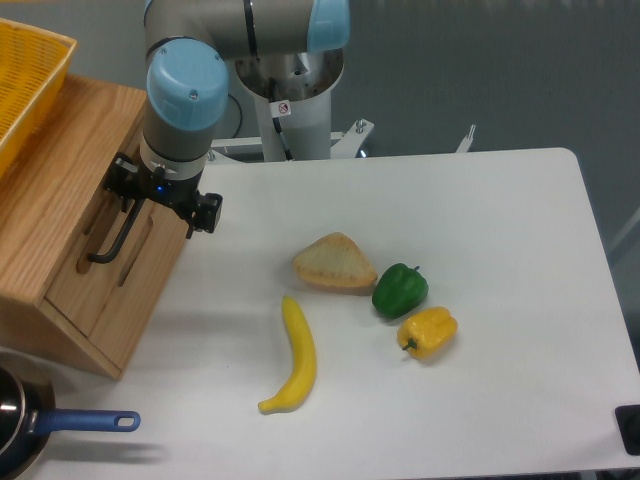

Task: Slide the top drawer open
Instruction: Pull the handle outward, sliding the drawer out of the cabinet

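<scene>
Gripper [138, 203], black, sits at the upper end of the long black metal bar handle [112, 243] on the wide, shallow light-oak top drawer [105, 262], which lies at its 7 o'clock; whether it clasps the bar I cannot tell. Drawer front shows wood grain, on the small wooden cabinet [50, 200] at the white desk's [500, 300] 9 o'clock edge.
</scene>
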